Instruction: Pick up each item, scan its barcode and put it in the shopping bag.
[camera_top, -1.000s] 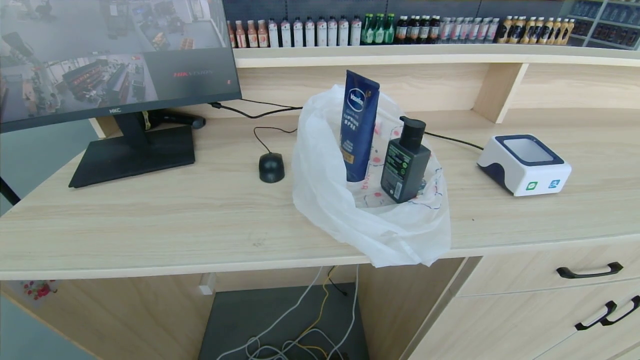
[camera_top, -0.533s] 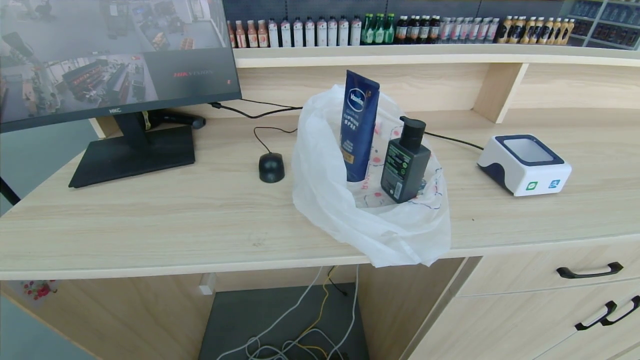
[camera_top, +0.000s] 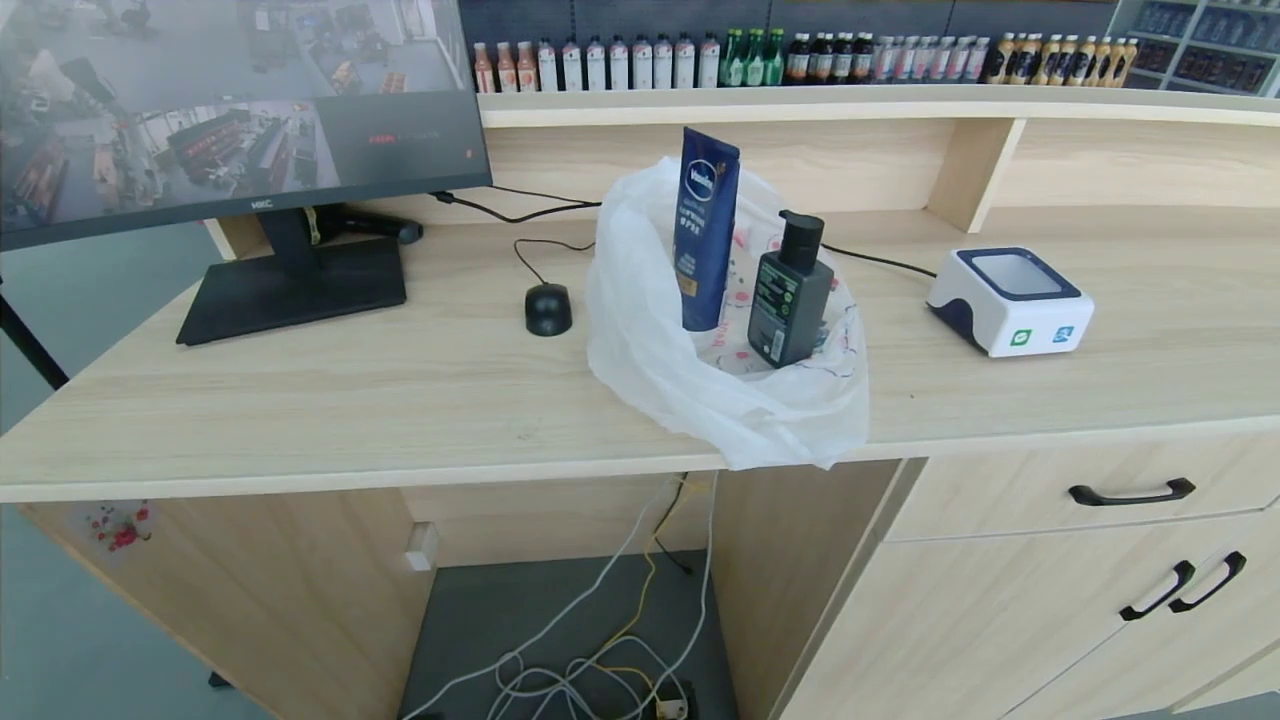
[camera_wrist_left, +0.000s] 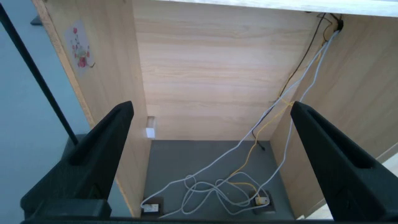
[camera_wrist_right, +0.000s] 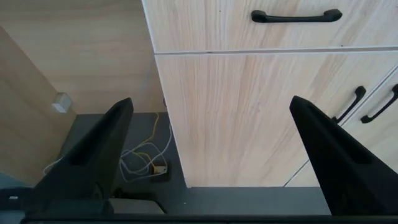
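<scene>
A white plastic shopping bag (camera_top: 720, 400) sits open on the wooden counter (camera_top: 300, 400). Inside it a blue tube (camera_top: 705, 230) stands upright beside a dark grey pump bottle (camera_top: 790, 295). To the right of the bag a white and navy barcode scanner (camera_top: 1008, 300) rests on the counter. My left gripper (camera_wrist_left: 211, 162) hangs open below the counter, facing the knee space with loose cables (camera_wrist_left: 224, 186). My right gripper (camera_wrist_right: 211, 162) is open too, low down in front of the drawer fronts (camera_wrist_right: 273, 112).
A monitor (camera_top: 230, 100) on a black stand fills the counter's left end, with a black mouse (camera_top: 548, 308) and its cable near the bag. A raised shelf (camera_top: 850, 100) runs along the back. Drawers with black handles (camera_top: 1130, 494) sit under the right side.
The whole head view has shifted: the counter now looks smaller and higher in the picture, so the camera has pulled back. The bag, tube, bottle and scanner keep their places.
</scene>
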